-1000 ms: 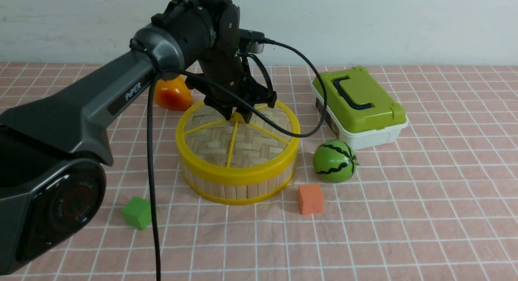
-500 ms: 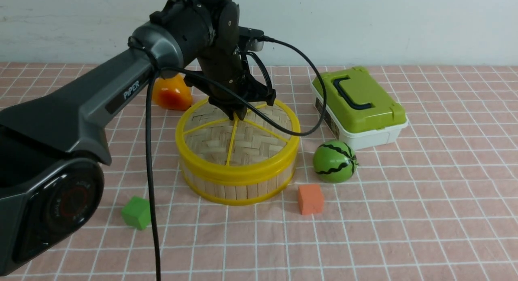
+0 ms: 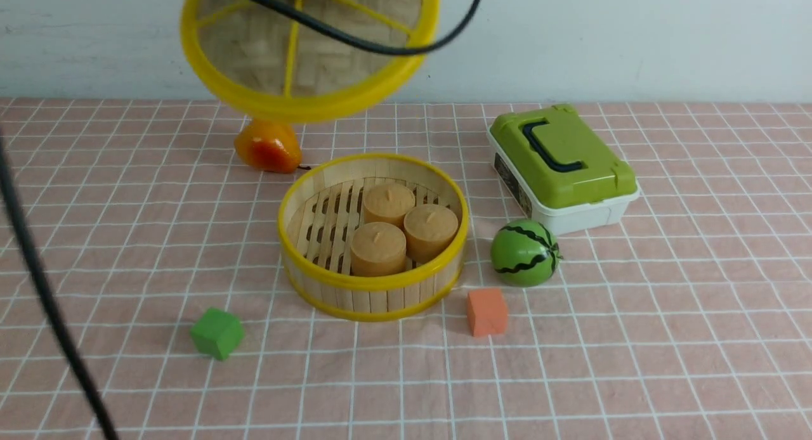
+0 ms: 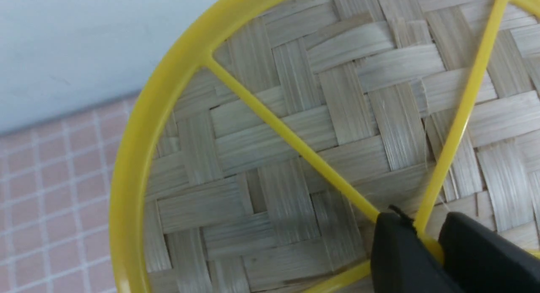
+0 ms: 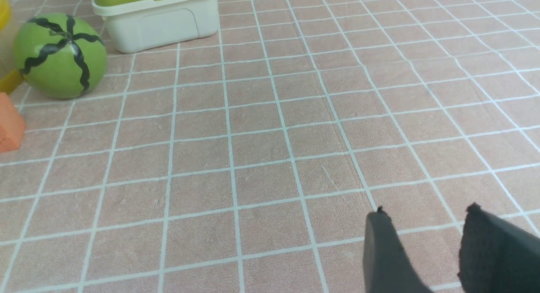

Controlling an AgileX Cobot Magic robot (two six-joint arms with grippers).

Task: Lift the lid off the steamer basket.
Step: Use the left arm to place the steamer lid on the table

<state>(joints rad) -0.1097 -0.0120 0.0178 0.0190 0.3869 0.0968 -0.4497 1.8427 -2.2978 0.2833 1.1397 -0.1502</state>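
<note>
The lid (image 3: 254, 59) hangs high above the table at the top left of the front view, tilted, clear of the steamer basket (image 3: 373, 288). The basket stands open on the cloth with three round tan buns (image 3: 388, 202) on its slatted floor. In the left wrist view my left gripper (image 4: 426, 225) is shut on the yellow hub of the lid (image 4: 295, 115). In the front view the gripper itself is cut off by the top edge. My right gripper (image 5: 426, 215) is open and empty, low over bare cloth, and shows only in the right wrist view.
A white box with a green handled lid (image 3: 561, 164) stands right of the basket. A toy watermelon (image 3: 525, 252) and an orange cube (image 3: 486, 311) lie near its right side. A green cube (image 3: 217, 333) is front left, an orange fruit (image 3: 268, 147) behind. A black cable (image 3: 44, 288) hangs at left.
My left gripper has lifted the lid off the basket, up and to the left. The left arm has left the front view. The buns inside now show.
</note>
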